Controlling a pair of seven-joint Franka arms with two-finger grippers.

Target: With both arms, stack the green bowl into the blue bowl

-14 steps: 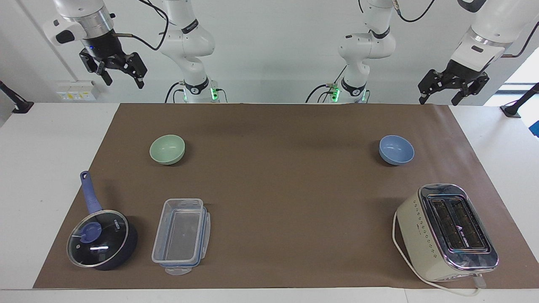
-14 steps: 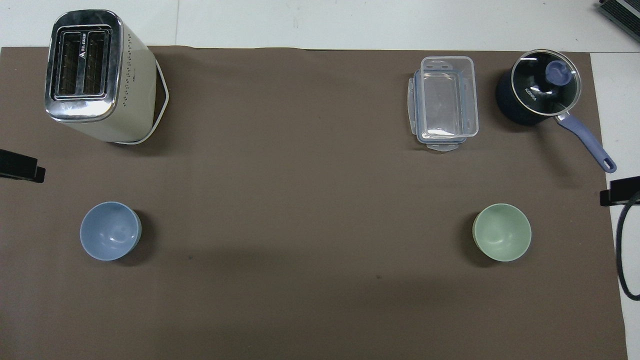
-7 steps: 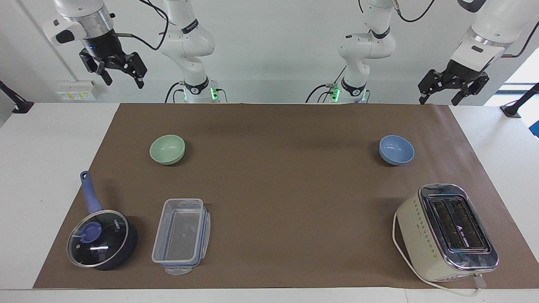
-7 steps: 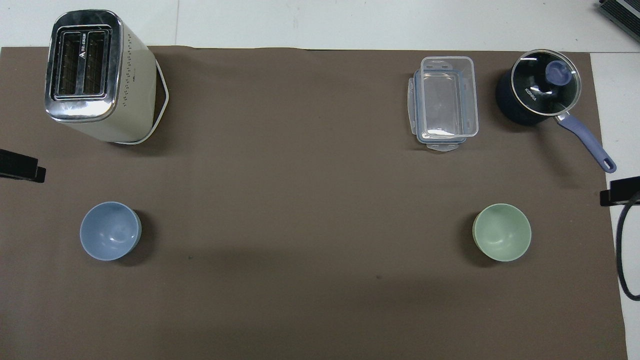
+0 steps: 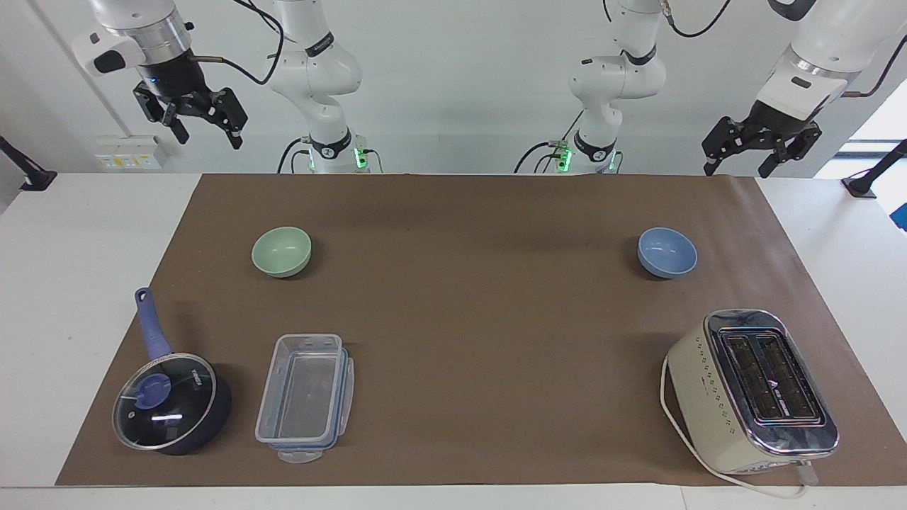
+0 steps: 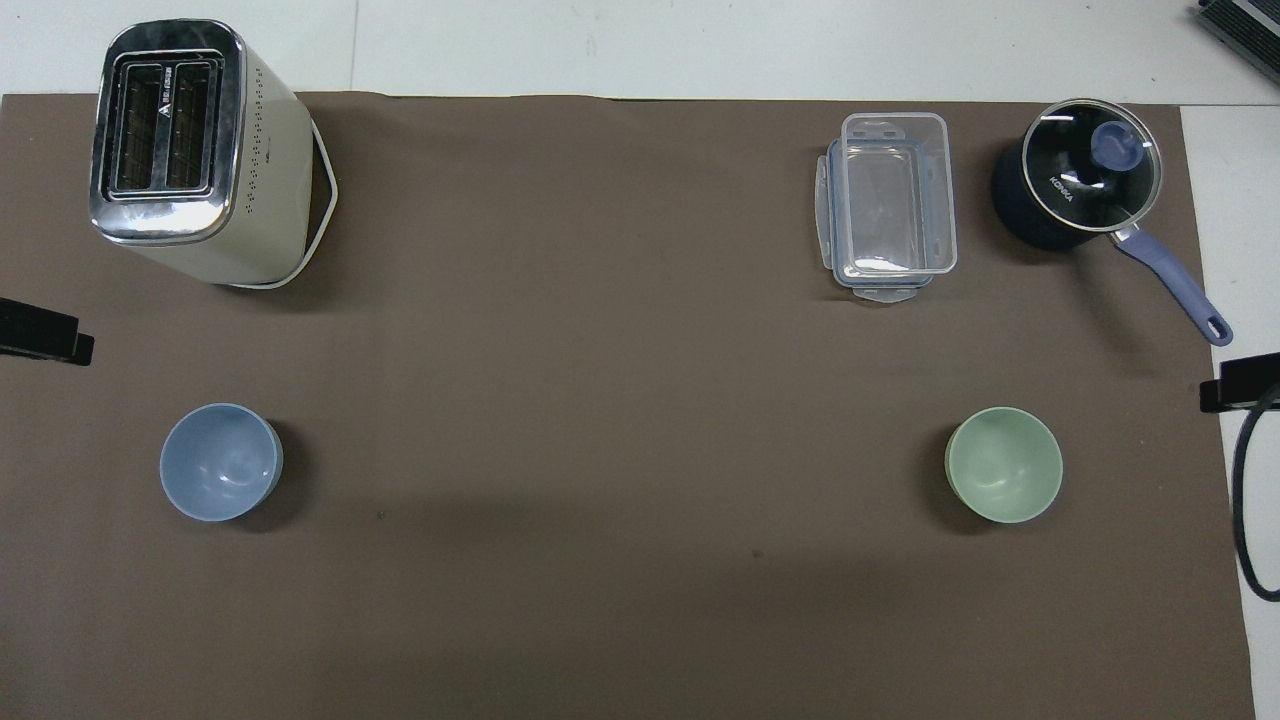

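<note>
Toaster (image 5: 752, 391), cream and chrome, two slots, stood on the brown mat (image 5: 482, 319) toward the left arm's end. Clear lidded container (image 5: 306, 397) lay just beside the dark-blue lidded saucepan (image 5: 172, 401), toward the right arm's end.

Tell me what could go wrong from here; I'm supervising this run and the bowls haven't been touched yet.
1. The green bowl and blue bowl sit at opposite ends of the mat, so a long carry or handover could drop one.
2. Both bowls are smooth and rounded; a rim pinch by the right gripper or left gripper may slip.
3. The saucepan handle reaches the mat's edge and could be knocked.
</note>
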